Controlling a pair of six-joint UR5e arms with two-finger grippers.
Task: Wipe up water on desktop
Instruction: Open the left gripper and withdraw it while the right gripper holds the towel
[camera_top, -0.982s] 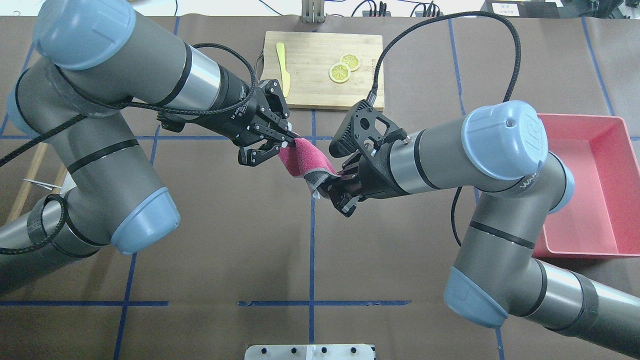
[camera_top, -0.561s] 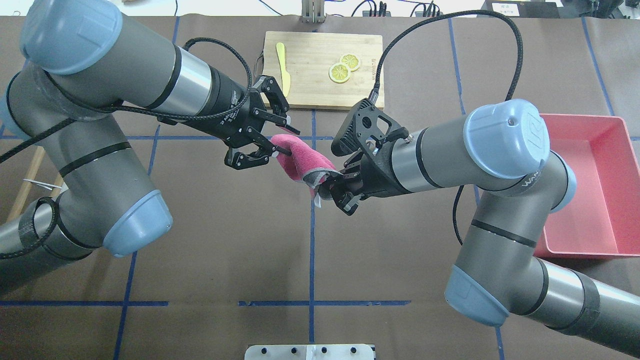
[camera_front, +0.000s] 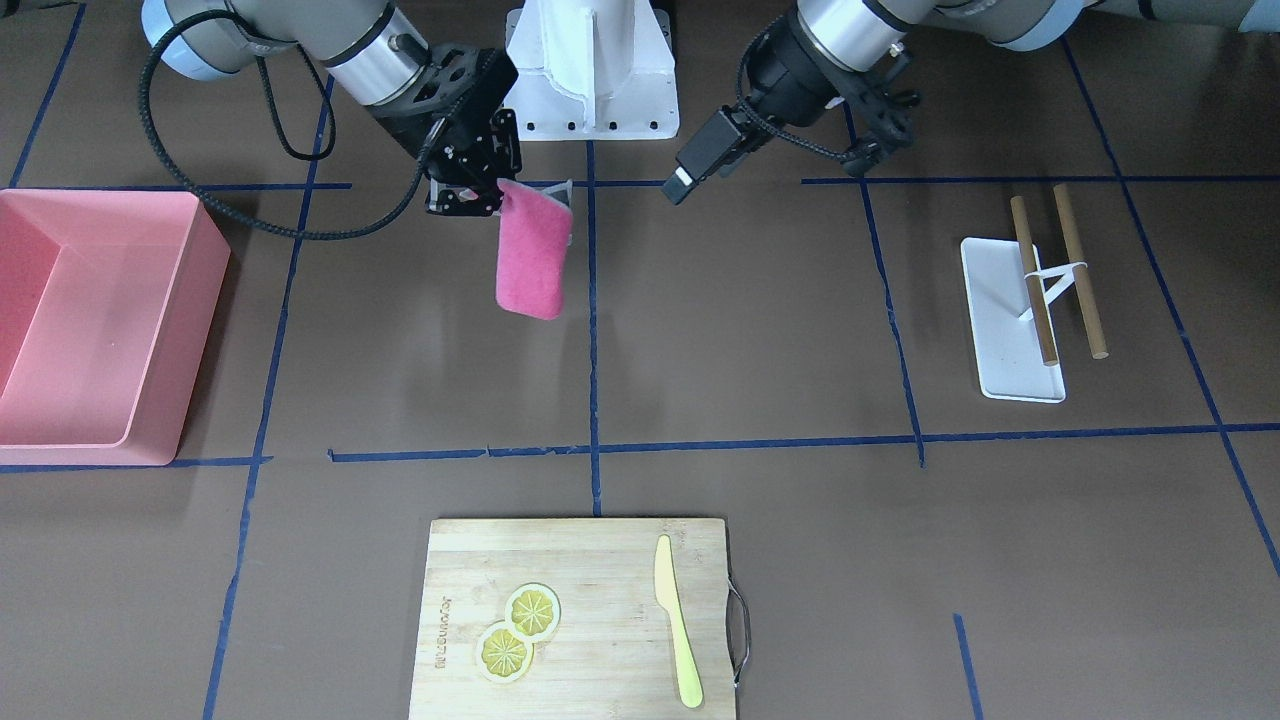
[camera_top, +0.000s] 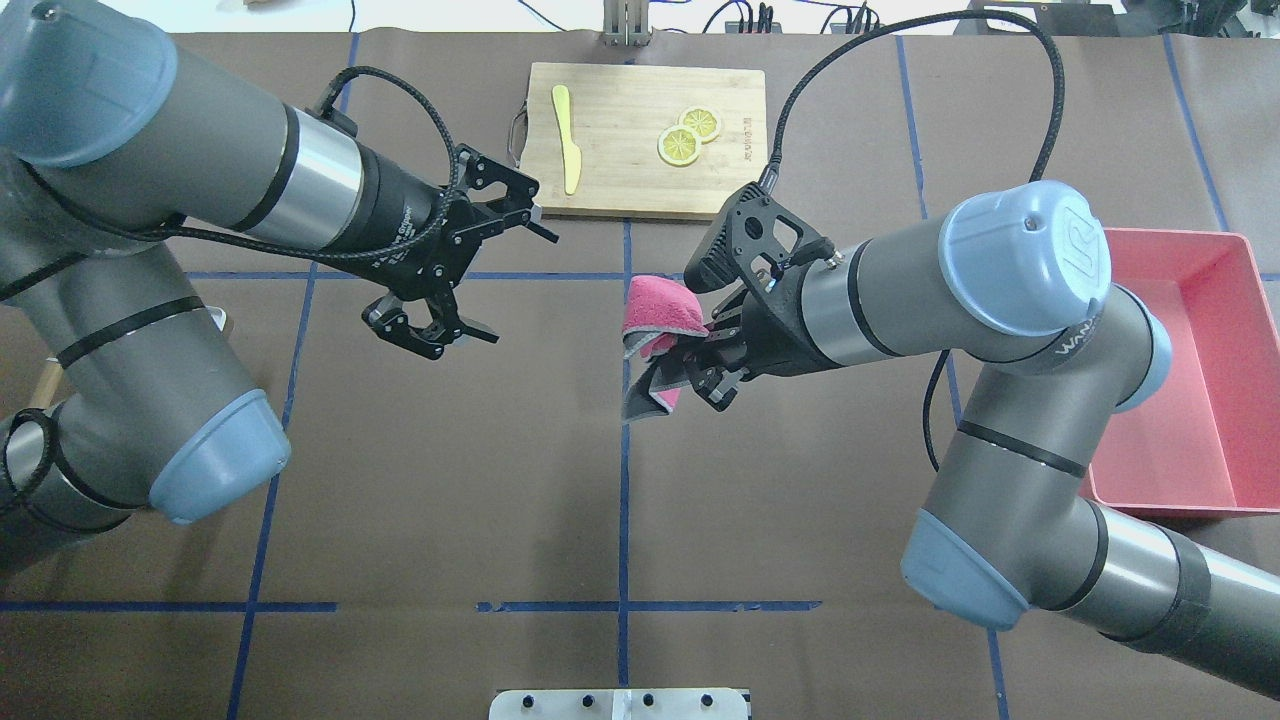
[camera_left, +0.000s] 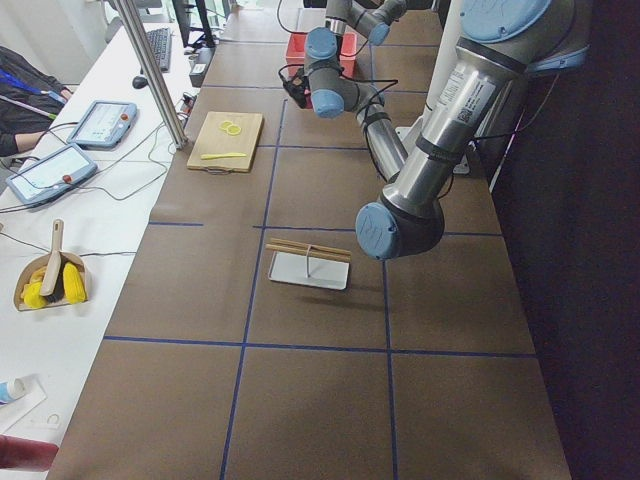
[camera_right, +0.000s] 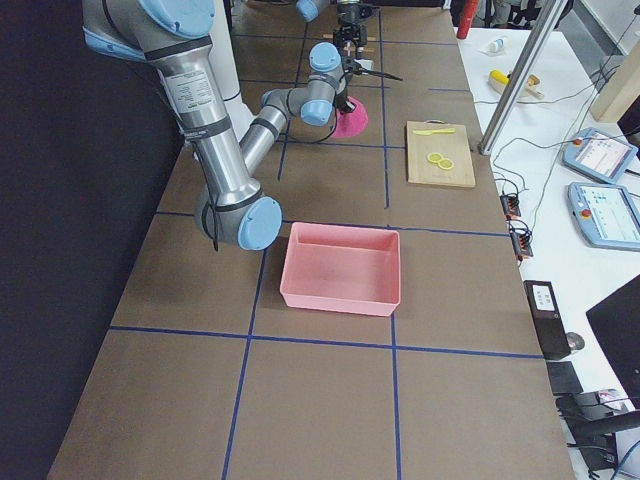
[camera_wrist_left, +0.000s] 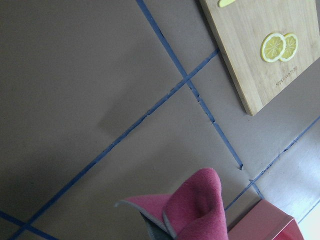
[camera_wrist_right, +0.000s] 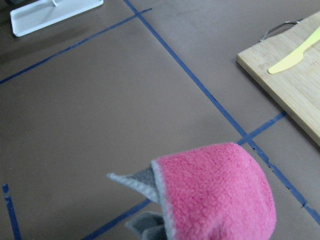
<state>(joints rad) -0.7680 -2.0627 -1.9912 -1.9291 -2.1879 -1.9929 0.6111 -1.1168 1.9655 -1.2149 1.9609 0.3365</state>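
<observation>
Above the centre tape line, my right gripper is clamped on the pink cloth, which hangs long-axis down over the desktop straight below; my left gripper stands splayed and empty well to the left, so the right arm wipes, I judge.

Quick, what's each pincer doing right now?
Left pincer: open, holding nothing.
Right pincer: closed on the pink cloth.

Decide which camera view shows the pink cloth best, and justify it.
Exterior front-facing: the pink cloth hangs full-length from the right tool, its whole face visible. Overhead shows it bunched; both wrist views crop it; exterior right shows a tiny patch; exterior left hides it.
</observation>
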